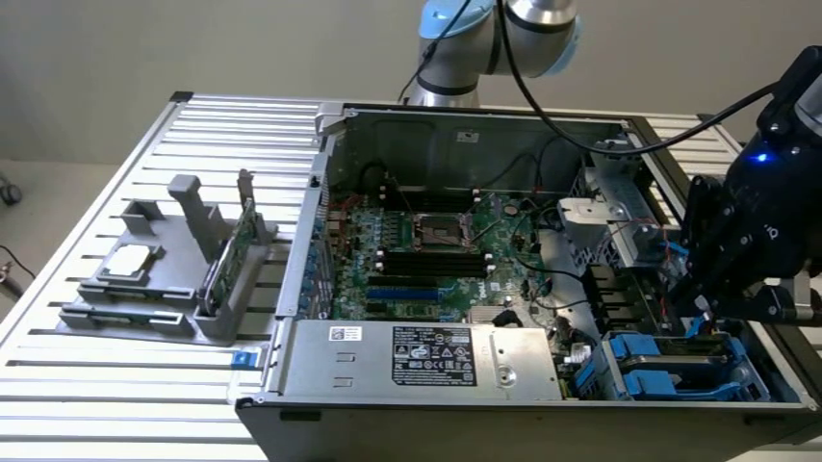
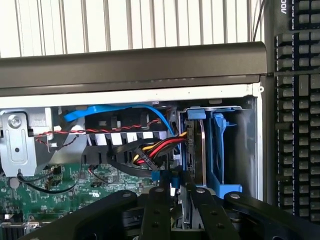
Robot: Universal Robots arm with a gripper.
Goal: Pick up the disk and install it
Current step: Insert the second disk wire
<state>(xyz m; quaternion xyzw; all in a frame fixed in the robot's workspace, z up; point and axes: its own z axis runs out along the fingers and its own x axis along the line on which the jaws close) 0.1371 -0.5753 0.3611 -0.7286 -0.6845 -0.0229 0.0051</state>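
Gripper [image 2: 176,192] is closing its narrowed fingers beside the disk [image 2: 186,200], which already stands upright in the blue drive bay [image 2: 220,150].

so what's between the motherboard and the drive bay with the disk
In the wrist view, a bundle of red, yellow and black cables lies between the motherboard and the disk.

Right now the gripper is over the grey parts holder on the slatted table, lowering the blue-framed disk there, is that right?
Not quite. The gripper is not over the grey parts holder; it is inside the open computer case, at the drive bay in the corner on the exterior view's right. The wrist view shows the blue-framed disk standing upright in that bay.
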